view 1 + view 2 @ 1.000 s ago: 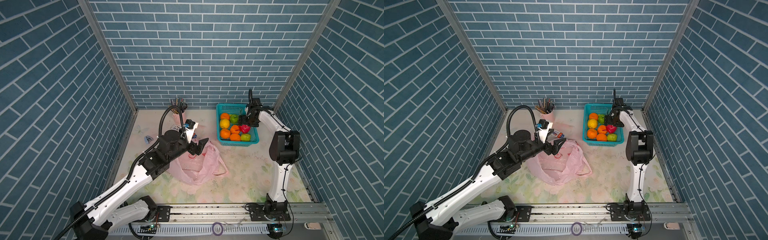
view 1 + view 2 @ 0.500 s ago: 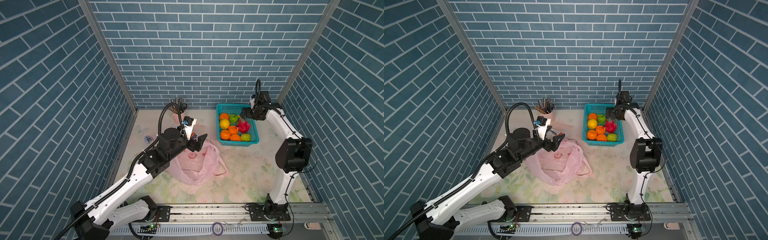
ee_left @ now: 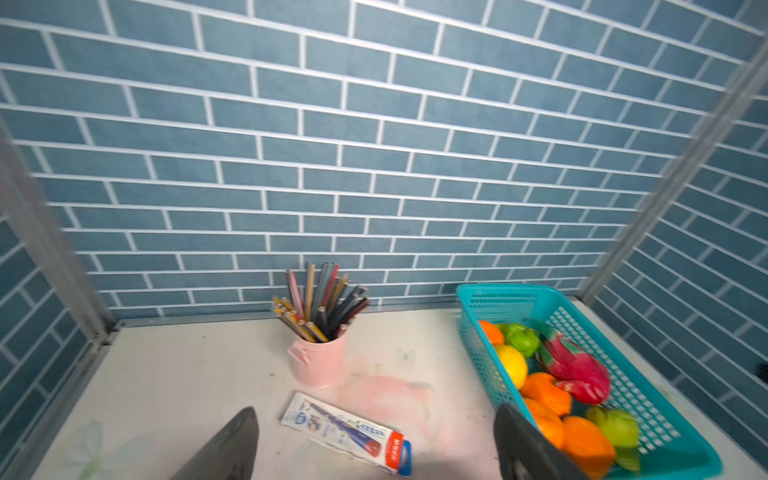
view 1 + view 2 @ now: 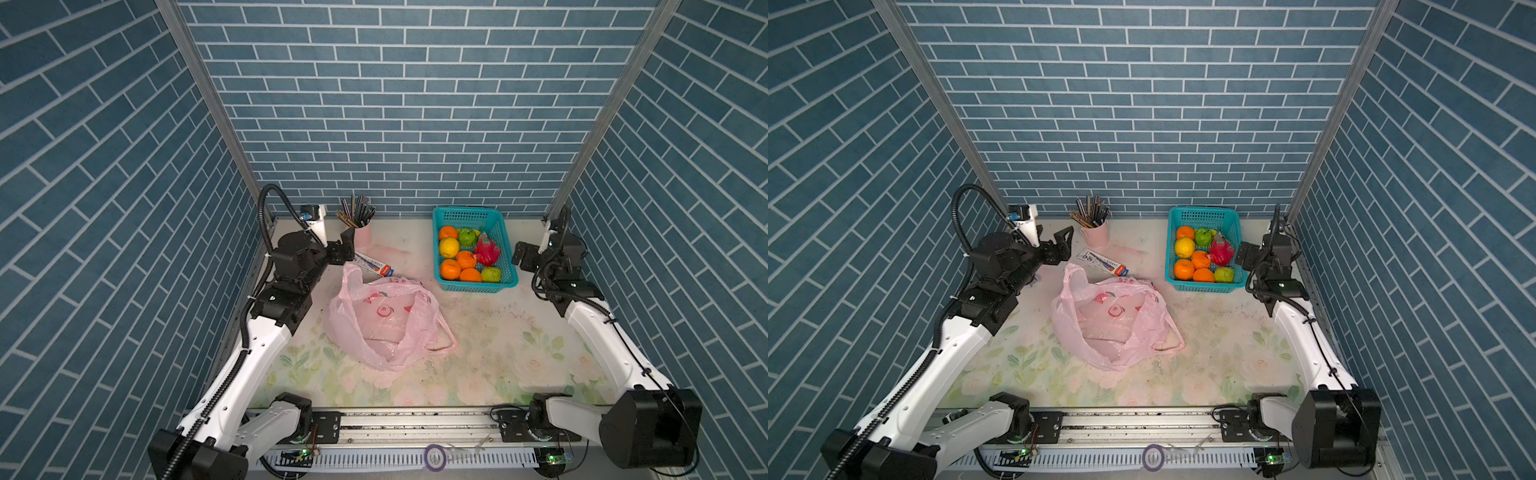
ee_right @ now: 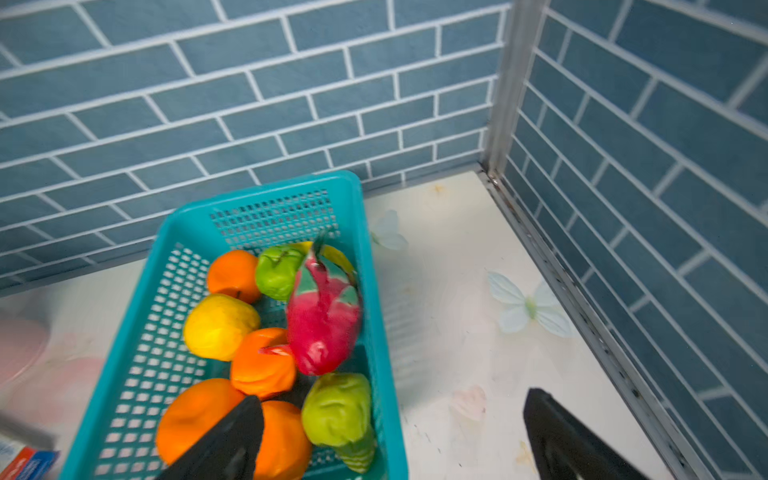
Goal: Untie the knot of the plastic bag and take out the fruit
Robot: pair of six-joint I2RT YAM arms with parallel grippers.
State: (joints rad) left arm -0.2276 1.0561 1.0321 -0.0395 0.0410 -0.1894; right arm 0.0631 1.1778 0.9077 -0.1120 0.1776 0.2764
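much bare table [image 4: 519,332] around plastic bag [image 4: 374,324]

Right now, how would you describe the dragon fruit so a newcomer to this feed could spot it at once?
At the table's far right corner a teal mesh basket stands by the brick back wall. Along its right side in both top views lies the dragon fruit: the only magenta piece, oblong with green-tipped scales, among round oranges, a yellow lemon and two green fruits.
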